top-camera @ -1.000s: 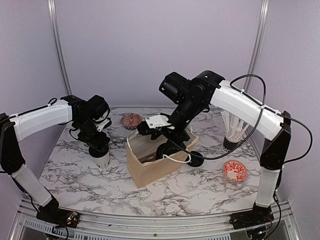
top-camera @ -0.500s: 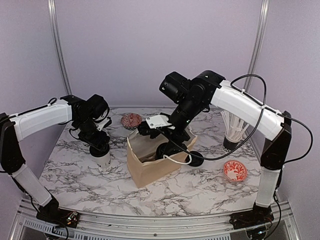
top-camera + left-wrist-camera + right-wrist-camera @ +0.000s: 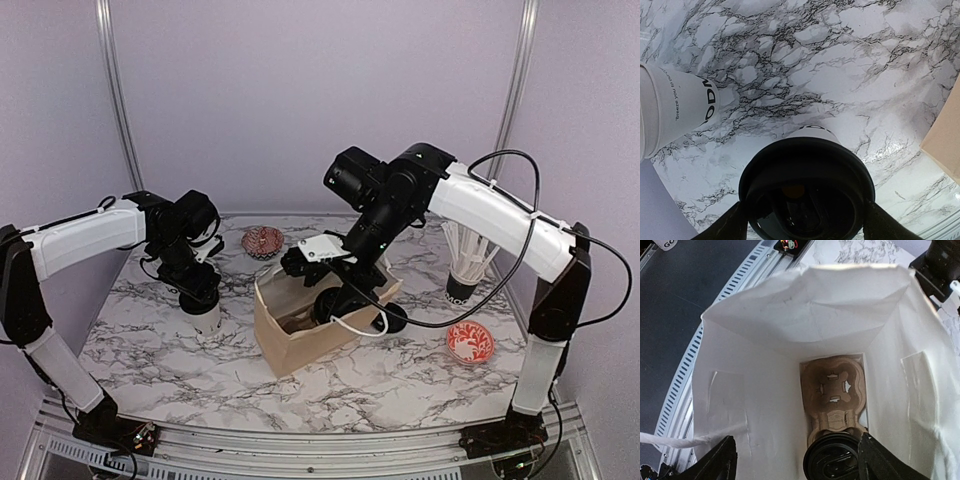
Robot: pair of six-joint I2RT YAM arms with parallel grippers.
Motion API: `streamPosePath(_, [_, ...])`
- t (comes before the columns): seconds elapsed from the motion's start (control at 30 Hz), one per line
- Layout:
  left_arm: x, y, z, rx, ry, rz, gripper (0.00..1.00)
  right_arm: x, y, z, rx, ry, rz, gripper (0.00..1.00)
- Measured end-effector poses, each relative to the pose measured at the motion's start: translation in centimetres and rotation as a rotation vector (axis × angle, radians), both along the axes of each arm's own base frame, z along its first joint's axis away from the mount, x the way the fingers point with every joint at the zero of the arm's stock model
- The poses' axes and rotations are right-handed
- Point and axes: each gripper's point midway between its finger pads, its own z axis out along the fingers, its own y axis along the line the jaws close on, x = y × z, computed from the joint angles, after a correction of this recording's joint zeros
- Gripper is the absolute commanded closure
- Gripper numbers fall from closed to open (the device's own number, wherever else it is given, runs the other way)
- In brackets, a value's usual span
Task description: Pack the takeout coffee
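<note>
The right gripper [image 3: 797, 460] had edged slightly rightward inside the paper bag [image 3: 300, 345]; its fingers stood wide, clear of the seated cup [image 3: 835, 467]; the left gripper [image 3: 805, 222] clasped an upright lidded cup [image 3: 807, 165] on the table; the bag lay to its right.

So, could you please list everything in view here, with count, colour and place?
table: one, white-grey marble, under everything.
bag: one, brown outside and white inside, open, mid-table.
carrier: one, brown card, on the bag's floor.
cups: three, white, black lids showing on two; two at table left, the second with its top out of view; one in the bag.
bowls: two, red-patterned; one behind the bag, one near right.
stick cup: one, dark, holding white sticks, far right.
left gripper: black, straddling a cup's lid.
right gripper: black, open, over the bagged cup.
</note>
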Motion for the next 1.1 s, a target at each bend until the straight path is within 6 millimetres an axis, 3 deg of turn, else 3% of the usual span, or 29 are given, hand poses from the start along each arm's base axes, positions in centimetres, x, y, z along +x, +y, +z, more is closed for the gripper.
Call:
streamPosePath(0.07, [0.0,0.0,0.0,0.000,0.000,0.000,0.23,-0.1,0.3,0.9,0.027,-0.003,0.005,0.35])
streamPosePath(0.2, [0.0,0.0,0.0,-0.001,0.001,0.001,0.24,-0.2,0.7,2.5,0.080,-0.007,0.019,0.72])
streamPosePath(0.23, [0.0,0.0,0.0,-0.001,0.001,0.001,0.24,-0.3,0.7,2.8,0.093,-0.006,0.025,0.77])
streamPosePath(0.27, [0.0,0.0,0.0,-0.001,0.001,0.001,0.24,-0.4,0.7,3.2,0.103,0.001,0.024,0.77])
streamPosePath(0.47, [0.0,0.0,0.0,-0.006,0.003,0.001,0.23,0.2,0.3,4.5,0.147,0.026,-0.009,0.53])
streamPosePath(0.6, [0.2,-0.2,0.4,-0.015,-0.005,-0.001,0.21,1.1,0.3,4.7,0.161,0.033,-0.043,0.49])
streamPosePath(0.7, [1.0,-1.1,2.8,-0.070,-0.062,-0.012,0.20,1.4,0.3,4.9,0.168,0.041,-0.057,0.48])
streamPosePath(0.93, [1.2,-3.5,13.8,-0.333,-0.314,-0.075,0.20,1.4,0.5,5.1,0.179,0.050,-0.064,0.48])
streamPosePath(1.0, [0.8,-3.6,15.2,-0.369,-0.345,-0.086,0.20,1.5,0.5,5.1,0.182,0.049,-0.064,0.46])
streamPosePath(1.1, [0.5,-3.6,15.2,-0.374,-0.345,-0.090,0.19,1.7,0.5,5.2,0.188,0.044,-0.067,0.44])
